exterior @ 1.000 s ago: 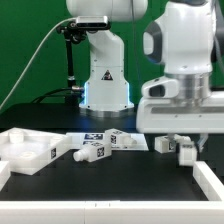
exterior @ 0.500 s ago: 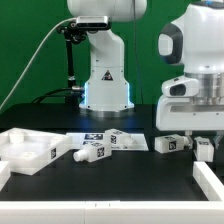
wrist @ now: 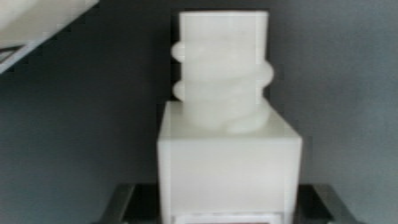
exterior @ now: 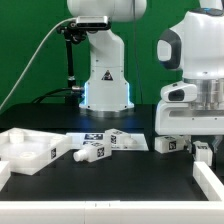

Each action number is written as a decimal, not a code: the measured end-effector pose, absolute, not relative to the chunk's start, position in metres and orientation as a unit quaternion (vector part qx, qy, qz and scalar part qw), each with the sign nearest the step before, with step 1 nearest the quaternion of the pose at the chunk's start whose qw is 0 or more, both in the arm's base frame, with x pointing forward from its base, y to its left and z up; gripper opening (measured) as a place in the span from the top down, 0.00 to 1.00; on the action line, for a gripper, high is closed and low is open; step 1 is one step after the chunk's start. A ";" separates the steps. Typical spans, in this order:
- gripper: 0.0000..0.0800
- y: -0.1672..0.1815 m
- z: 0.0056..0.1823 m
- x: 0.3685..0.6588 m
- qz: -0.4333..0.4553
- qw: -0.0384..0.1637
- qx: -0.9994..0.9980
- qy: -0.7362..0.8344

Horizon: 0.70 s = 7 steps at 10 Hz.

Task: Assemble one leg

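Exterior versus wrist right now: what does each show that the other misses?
Exterior only: the arm, the panel, and spare legs lying on the table. Wrist only: a close look at the leg, with its square body and narrower knobbed end, centred between the dark fingers. Both: that one leg at the gripper.

My shells are glossy white and rounded. My base bears a black triangle mark, with blue light low on it. To the exterior view's right of the base are a dark grey joint ring and my boxy white gripper.
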<state>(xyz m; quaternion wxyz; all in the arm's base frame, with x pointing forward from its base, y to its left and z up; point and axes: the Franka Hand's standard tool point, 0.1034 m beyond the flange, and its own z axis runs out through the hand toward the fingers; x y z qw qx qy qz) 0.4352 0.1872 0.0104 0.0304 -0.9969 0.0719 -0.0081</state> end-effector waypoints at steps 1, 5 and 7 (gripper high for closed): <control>0.64 0.186 0.012 0.436 -0.004 0.029 -0.997 0.067; 0.20 0.123 0.091 0.472 0.009 0.037 -0.999 0.015; 0.19 0.083 0.097 0.485 0.003 0.039 -0.999 0.006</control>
